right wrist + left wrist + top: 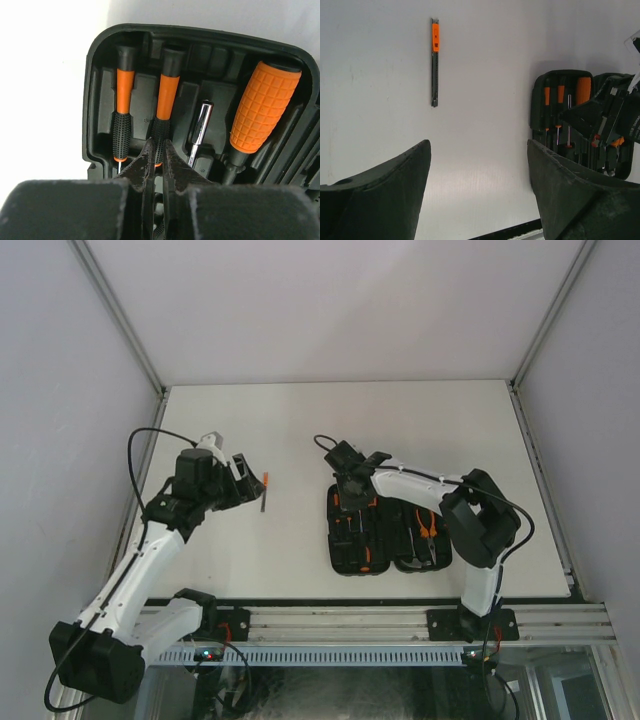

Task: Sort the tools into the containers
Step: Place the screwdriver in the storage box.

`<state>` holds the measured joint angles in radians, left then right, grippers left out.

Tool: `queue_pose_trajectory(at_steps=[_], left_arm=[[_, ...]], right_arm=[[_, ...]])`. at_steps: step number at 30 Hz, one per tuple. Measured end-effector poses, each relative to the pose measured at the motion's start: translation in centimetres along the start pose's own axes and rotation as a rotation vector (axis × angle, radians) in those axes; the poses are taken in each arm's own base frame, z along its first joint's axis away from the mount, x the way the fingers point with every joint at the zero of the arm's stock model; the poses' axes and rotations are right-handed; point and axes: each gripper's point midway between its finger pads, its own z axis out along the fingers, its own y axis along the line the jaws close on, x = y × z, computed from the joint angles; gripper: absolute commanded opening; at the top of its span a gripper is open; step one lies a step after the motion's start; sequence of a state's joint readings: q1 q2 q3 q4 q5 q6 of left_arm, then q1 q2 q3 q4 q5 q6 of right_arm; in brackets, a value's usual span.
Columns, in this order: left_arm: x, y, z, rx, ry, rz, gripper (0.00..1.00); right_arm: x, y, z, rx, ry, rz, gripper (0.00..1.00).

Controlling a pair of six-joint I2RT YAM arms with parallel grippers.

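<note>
Looking down from the top view, you see the open tool case (390,540) lying by the near edge of the surface (300,420), right of centre, its two halves side by side, with pliers (427,528) in the right half. The right wrist view best lets you read the left half's slots: two thin screwdrivers (123,112) side by side, a metal bit (199,131) and a fat orange-handled driver (264,112), long axes roughly parallel, handle ends toward the case's rim. Your right end effector (158,152) hovers over these slots, its fingers pressed almost together at the shaft end of the second screwdriver's handle; you cannot tell whether they pinch the shaft. One loose thin tool (435,62) lies left of centre on the surface, well apart from the case, its long axis running far to near with the orange tab toward the far edge. Your left end effector (478,160) is spread wide, near that tool and not touching it.
</note>
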<state>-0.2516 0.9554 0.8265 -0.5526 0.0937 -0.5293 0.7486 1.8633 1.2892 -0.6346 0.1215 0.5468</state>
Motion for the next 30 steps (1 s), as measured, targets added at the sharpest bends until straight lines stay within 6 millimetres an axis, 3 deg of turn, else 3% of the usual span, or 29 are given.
queue_pose_trajectory(at_steps=[12,30], left_arm=[[1.8,-2.1,0.4,0.051,0.041,0.042,0.80],[2.7,-2.9,1.0,0.042,0.060,0.066,0.79]], right_arm=[[0.7,0.3,0.6,0.029,0.024,0.014,0.00],[1.4,0.1,1.5,0.089,0.072,-0.014,0.00]])
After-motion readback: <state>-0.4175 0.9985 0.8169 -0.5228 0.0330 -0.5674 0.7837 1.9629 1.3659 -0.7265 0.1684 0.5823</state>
